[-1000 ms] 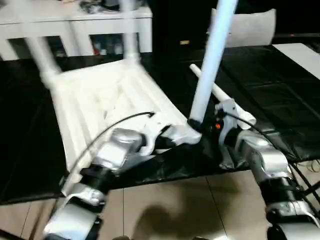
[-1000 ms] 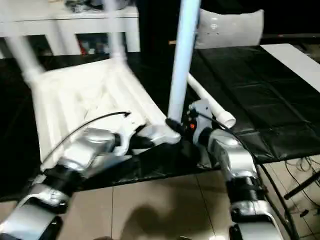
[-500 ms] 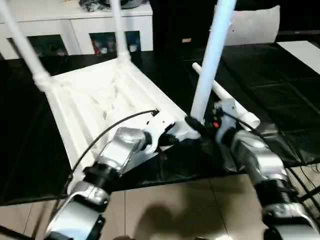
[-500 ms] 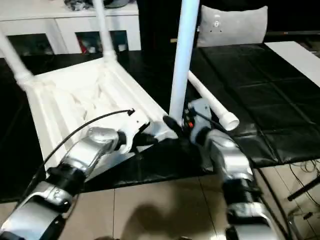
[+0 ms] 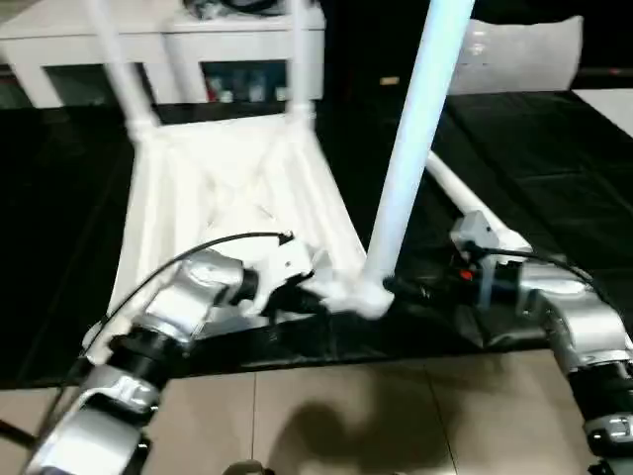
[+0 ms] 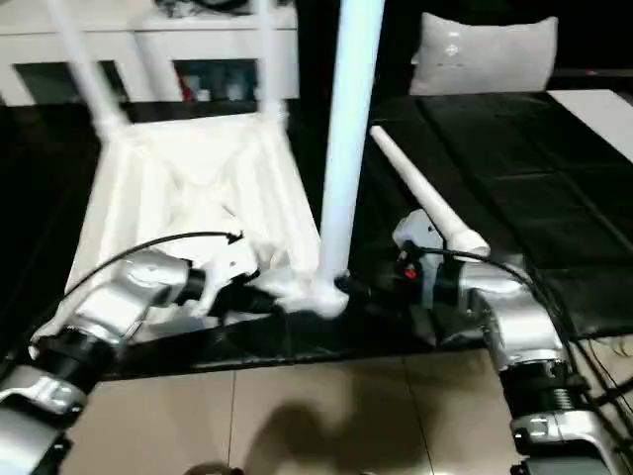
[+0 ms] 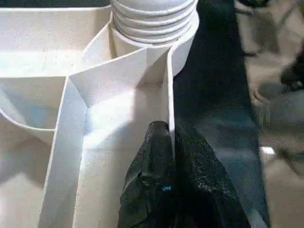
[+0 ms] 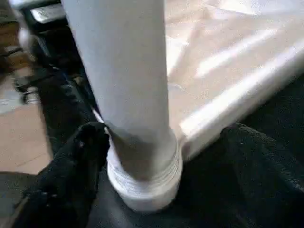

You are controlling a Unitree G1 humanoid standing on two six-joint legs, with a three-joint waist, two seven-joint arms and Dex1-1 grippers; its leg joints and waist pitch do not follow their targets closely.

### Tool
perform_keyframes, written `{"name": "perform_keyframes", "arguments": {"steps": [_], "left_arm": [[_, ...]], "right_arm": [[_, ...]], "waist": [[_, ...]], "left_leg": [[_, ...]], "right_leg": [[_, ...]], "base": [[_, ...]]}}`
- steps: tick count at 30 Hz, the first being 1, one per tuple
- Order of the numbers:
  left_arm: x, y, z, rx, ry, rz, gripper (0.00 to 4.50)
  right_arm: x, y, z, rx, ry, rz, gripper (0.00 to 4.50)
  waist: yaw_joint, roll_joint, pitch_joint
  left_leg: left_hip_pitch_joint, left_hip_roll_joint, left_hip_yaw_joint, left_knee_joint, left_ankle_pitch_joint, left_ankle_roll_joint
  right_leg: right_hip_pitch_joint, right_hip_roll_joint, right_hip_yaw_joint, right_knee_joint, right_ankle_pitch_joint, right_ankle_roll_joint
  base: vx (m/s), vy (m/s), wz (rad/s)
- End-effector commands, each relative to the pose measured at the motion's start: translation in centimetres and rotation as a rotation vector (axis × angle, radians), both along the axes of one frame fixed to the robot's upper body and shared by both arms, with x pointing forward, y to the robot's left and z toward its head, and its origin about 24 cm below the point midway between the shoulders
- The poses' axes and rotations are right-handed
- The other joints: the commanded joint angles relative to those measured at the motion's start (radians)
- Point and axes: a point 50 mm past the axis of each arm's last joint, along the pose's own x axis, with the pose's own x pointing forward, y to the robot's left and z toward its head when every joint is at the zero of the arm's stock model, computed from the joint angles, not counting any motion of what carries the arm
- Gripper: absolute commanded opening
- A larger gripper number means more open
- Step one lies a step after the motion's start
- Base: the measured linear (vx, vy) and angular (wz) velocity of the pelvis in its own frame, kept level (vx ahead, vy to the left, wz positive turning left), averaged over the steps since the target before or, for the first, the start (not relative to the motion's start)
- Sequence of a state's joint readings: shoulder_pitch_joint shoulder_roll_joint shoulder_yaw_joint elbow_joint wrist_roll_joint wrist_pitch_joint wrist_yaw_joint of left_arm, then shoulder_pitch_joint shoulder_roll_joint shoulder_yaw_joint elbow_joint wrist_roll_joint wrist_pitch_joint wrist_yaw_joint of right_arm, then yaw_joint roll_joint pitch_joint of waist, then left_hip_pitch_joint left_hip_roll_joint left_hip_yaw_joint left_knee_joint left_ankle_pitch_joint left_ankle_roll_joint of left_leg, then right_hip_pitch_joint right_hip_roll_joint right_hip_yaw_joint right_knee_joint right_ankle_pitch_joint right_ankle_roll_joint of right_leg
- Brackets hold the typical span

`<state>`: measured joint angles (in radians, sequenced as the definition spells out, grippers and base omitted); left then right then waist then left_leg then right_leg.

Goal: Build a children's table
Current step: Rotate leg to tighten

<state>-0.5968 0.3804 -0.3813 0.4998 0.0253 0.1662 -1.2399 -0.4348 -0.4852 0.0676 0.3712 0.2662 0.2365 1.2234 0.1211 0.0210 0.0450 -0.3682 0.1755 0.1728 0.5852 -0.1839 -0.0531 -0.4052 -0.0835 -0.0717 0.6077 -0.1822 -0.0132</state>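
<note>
Both arms reach low: left fingers [image 7: 159, 190] pinch top's rim [image 7: 169, 95]; right fingers [image 8: 80, 161] spread around leg [image 8: 128, 85].

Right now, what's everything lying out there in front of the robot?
Tabletop: one, white, ribbed underside up on the black work table.
Fitted legs: three, white, two in the far corner sockets, one in the near right socket.
Loose leg: one, white, lying on the black cover right of the tabletop.
Cabinet: one, white, behind.
Cushion: one, grey, far right.
Left gripper: black, shut on the tabletop's edge wall.
Right gripper: black, open around the near leg's base.
</note>
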Motion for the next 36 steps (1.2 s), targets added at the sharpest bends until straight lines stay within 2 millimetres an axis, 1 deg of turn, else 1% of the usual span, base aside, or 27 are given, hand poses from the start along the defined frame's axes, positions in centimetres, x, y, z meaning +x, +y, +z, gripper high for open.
{"name": "perform_keyframes", "arguments": {"steps": [1, 2, 3, 4, 6, 7, 8, 9, 11, 12, 13, 14, 15, 18, 22, 23, 24, 27, 28, 29, 30, 31, 32, 33, 34, 35, 36], "left_arm": [[-1.1, -1.0, -0.5, 0.049, 0.033, -0.154, 0.0], [-1.3, -0.9, -0.5, 0.061, 0.039, -0.183, 0.0], [-1.3, -0.9, -0.5, 0.063, 0.04, -0.187, 0.0], [-1.3, -0.8, -0.4, 0.063, 0.041, -0.194, 0.0], [-1.5, -0.8, -0.4, 0.062, 0.05, -0.212, 0.0], [-1.5, -0.8, -0.4, 0.061, 0.053, -0.219, 0.0], [-1.5, -0.8, -0.3, 0.061, 0.053, -0.22, 0.0], [-1.5, -0.8, -0.3, 0.062, 0.052, -0.221, 0.0], [-1.5, -0.8, -0.3, 0.064, 0.05, -0.222, 0.0], [-1.4, -0.8, -0.3, 0.064, 0.048, -0.221, 0.0], [-1.4, -0.8, -0.3, 0.064, 0.046, -0.221, 0.0], [-1.3, -0.8, -0.3, 0.064, 0.046, -0.22, 0.0], [-1.3, -0.9, -0.3, 0.062, 0.046, -0.218, 0.0], [-1.3, -0.9, -0.3, 0.046, 0.057, -0.208, 0.0], [-1.3, -1.0, -0.4, 0.016, 0.08, -0.162, 0.0], [-1.1, -1.2, -0.4, 0.007, 0.088, -0.116, 0.0], [-0.9, -1.3, -0.4, 0.002, 0.091, -0.088, 0.0], [-0.5, -1.5, -0.4, -0.009, 0.09, -0.023, 0.0], [-0.1, -2.0, -0.3, -0.031, 0.088, 0.05, 0.0], [0.2, -2.4, -0.2, -0.047, 0.089, 0.096, 0.0], [0.5, -2.7, 0.0, -0.063, 0.095, 0.141, 0.0], [1.0, -3.5, 0.2, -0.094, 0.106, 0.22, 0.0], [1.2, -3.8, 0.3, -0.107, 0.108, 0.249, 0.0], [1.5, -4.4, 0.5, -0.127, 0.108, 0.294, 0.0], [1.7, -4.7, 0.6, -0.138, 0.106, 0.32, 0.0], [2.1, -5.1, 0.7, -0.159, 0.099, 0.366, 0.0], [2.6, -5.7, 0.9, -0.188, 0.089, 0.428, 0.0]], "right_arm": [[-0.4, 0.5, 0.3, 0.004, 0.019, 0.09, 3.73], [-0.6, 0.7, 0.2, 0.001, 0.039, 0.136, 3.73], [-0.7, 0.8, 0.2, 0.001, 0.043, 0.145, 3.49], [-0.8, 0.9, 0.1, 0.007, 0.051, 0.162, 3.44], [-0.9, 1.2, 0.1, 0.024, 0.068, 0.187, 3.43], [-0.9, 1.3, 0.1, 0.03, 0.077, 0.198, 3.37], [-1.0, 1.5, 0.1, 0.033, 0.089, 0.207, 3.16], [-1.1, 1.6, 0.0, 0.033, 0.1, 0.217, 3.04], [-1.2, 1.6, -0.2, 0.032, 0.114, 0.228, 3.0], [-1.2, 1.6, -0.2, 0.034, 0.121, 0.232, 2.89], [-1.2, 1.6, -0.2, 0.036, 0.125, 0.235, 2.6], [-1.3, 1.6, -0.2, 0.039, 0.132, 0.239, 2.56], [-1.3, 1.6, -0.2, 0.042, 0.139, 0.241, 2.56], [-1.5, 1.6, -0.2, 0.071, 0.161, 0.245, 2.22], [-1.7, 2.0, -0.2, 0.108, 0.173, 0.233, 2.15], [-1.6, 2.2, -0.3, 0.114, 0.17, 0.196, 2.13], [-1.5, 2.4, -0.4, 0.111, 0.168, 0.168, 2.13], [-1.1, 2.7, -0.6, 0.094, 0.15, 0.099, 2.11], [-0.2, 3.1, -0.8, 0.08, 0.124, -0.007, 2.11], [0.5, 3.2, -1.0, 0.065, 0.11, -0.091, 2.11], [1.0, 3.3, -1.2, 0.061, 0.107, -0.16, 2.1], [1.9, 3.7, -1.4, 0.061, 0.105, -0.281, 2.07], [2.3, 3.8, -1.5, 0.058, 0.106, -0.325, 2.07], [2.8, 3.9, -1.7, 0.044, 0.104, -0.394, 2.06], [3.0, 4.0, -1.7, 0.033, 0.1, -0.431, 2.04], [3.4, 4.0, -1.9, 0.028, 0.105, -0.491, 2.04], [3.8, 4.1, -2.0, 0.016, 0.1, -0.563, 2.04]], "waist": [[-0.001, -0.013, -0.058], [0.004, -0.012, -0.058], [0.006, -0.012, -0.058], [0.009, -0.011, -0.057], [0.015, -0.012, -0.057], [0.018, -0.012, -0.057], [0.019, -0.014, -0.058], [0.019, -0.013, -0.057], [0.019, -0.014, -0.059], [0.019, -0.014, -0.059], [0.019, -0.015, -0.059], [0.019, -0.016, -0.059], [0.02, -0.015, -0.06], [0.02, -0.015, -0.06], [0.021, -0.016, -0.06], [0.022, -0.013, -0.06], [0.02, -0.015, -0.059], [0.014, -0.015, -0.055], [0.009, -0.017, -0.054], [0.009, -0.017, -0.053], [0.0, -0.018, -0.05], [-0.011, -0.02, -0.052], [-0.024, -0.018, -0.049], [-0.03, -0.02, -0.051], [-0.041, -0.021, -0.051], [-0.044, -0.022, -0.052], [-0.051, -0.021, -0.053]], "left_leg": [[0.009, 0.06, -0.01, -0.064, -0.185, 0.087], [0.01, 0.059, -0.01, -0.064, -0.192, 0.081], [0.011, 0.059, -0.01, -0.064, -0.193, 0.08], [0.011, 0.06, -0.01, -0.066, -0.196, 0.073], [0.015, 0.06, -0.009, -0.066, -0.213, 0.063], [0.015, 0.06, -0.01, -0.067, -0.213, 0.059], [0.012, 0.06, -0.011, -0.068, -0.207, 0.058], [0.012, 0.061, -0.011, -0.068, -0.206, 0.057], [0.01, 0.059, -0.012, -0.068, -0.199, 0.054], [0.01, 0.059, -0.012, -0.067, -0.198, 0.054], [0.01, 0.058, -0.011, -0.066, -0.196, 0.054], [0.009, 0.057, -0.011, -0.066, -0.191, 0.055], [0.009, 0.058, -0.011, -0.066, -0.187, 0.055], [0.009, 0.057, -0.011, -0.065, -0.181, 0.056], [0.009, 0.057, -0.01, -0.065, -0.178, 0.055], [0.009, 0.057, -0.011, -0.065, -0.178, 0.054], [0.008, 0.056, -0.011, -0.065, -0.176, 0.051], [0.008, 0.054, -0.014, -0.069, -0.214, 0.035], [0.009, 0.054, -0.014, -0.071, -0.223, 0.023], [0.011, 0.053, -0.015, -0.072, -0.23, 0.019], [0.008, 0.048, -0.018, -0.074, -0.245, 0.006], [0.007, 0.047, -0.02, -0.076, -0.247, -0.005], [0.005, 0.044, -0.021, -0.075, -0.261, -0.012], [0.005, 0.043, -0.022, -0.074, -0.261, -0.015], [-0.003, 0.041, -0.024, -0.075, -0.25, -0.015], [-0.005, 0.041, -0.025, -0.075, -0.249, -0.011], [-0.002, 0.039, -0.022, -0.072, -0.247, 0.0]], "right_leg": [[0.05, -0.069, 0.046, -0.074, -0.21, -0.235], [0.051, -0.069, 0.046, -0.074, -0.217, -0.235], [0.051, -0.069, 0.047, -0.074, -0.218, -0.234], [0.05, -0.07, 0.047, -0.075, -0.227, -0.232], [0.047, -0.072, 0.049, -0.078, -0.252, -0.227], [0.049, -0.073, 0.05, -0.078, -0.259, -0.223], [0.05, -0.073, 0.049, -0.075, -0.254, -0.22], [0.05, -0.073, 0.049, -0.075, -0.254, -0.219], [0.051, -0.073, 0.048, -0.074, -0.247, -0.217], [0.051, -0.073, 0.048, -0.075, -0.246, -0.216], [0.051, -0.073, 0.048, -0.075, -0.243, -0.216], [0.052, -0.073, 0.048, -0.074, -0.242, -0.215], [0.052, -0.074, 0.048, -0.074, -0.242, -0.214], [0.052, -0.072, 0.048, -0.074, -0.239, -0.213], [0.052, -0.072, 0.048, -0.074, -0.239, -0.21], [0.052, -0.073, 0.048, -0.074, -0.241, -0.21], [0.052, -0.072, 0.048, -0.073, -0.239, -0.21], [0.05, -0.075, 0.047, -0.084, -0.326, -0.189], [0.049, -0.076, 0.048, -0.086, -0.36, -0.176], [0.047, -0.075, 0.047, -0.089, -0.379, -0.171], [0.049, -0.075, 0.044, -0.093, -0.421, -0.158], [0.05, -0.075, 0.042, -0.094, -0.444, -0.144], [0.048, -0.074, 0.04, -0.097, -0.471, -0.138], [0.049, -0.076, 0.04, -0.099, -0.478, -0.134], [0.054, -0.073, 0.037, -0.098, -0.468, -0.129], [0.056, -0.073, 0.037, -0.099, -0.461, -0.127], [0.052, -0.071, 0.038, -0.101, -0.439, -0.131]], "base": [[0.0, 0.0, 0.0], [0.0, 0.0, 0.0], [0.0, 0.0, 0.0], [0.0, 0.0, 0.0], [0.0, 0.0, 0.0], [0.0, 0.0, 0.0], [0.0, 0.0, 0.0], [0.0, 0.0, 0.0], [0.0, 0.0, 0.0], [0.0, 0.0, 0.0], [0.0, 0.0, 0.0], [0.0, 0.0, 0.0], [0.0, 0.0, 0.0], [0.0, 0.0, 0.0], [0.0, 0.0, 0.0], [0.0, 0.0, 0.0], [0.0, 0.0, 0.0], [0.0, 0.0, 0.0], [0.0, 0.0, 0.0], [0.0, 0.0, 0.0], [0.0, 0.0, 0.0], [0.0, 0.0, 0.0], [0.0, 0.0, 0.0], [0.0, 0.0, 0.0], [0.0, 0.0, 0.0], [0.0, 0.0, 0.0], [0.0, 0.0, 0.0]]}}
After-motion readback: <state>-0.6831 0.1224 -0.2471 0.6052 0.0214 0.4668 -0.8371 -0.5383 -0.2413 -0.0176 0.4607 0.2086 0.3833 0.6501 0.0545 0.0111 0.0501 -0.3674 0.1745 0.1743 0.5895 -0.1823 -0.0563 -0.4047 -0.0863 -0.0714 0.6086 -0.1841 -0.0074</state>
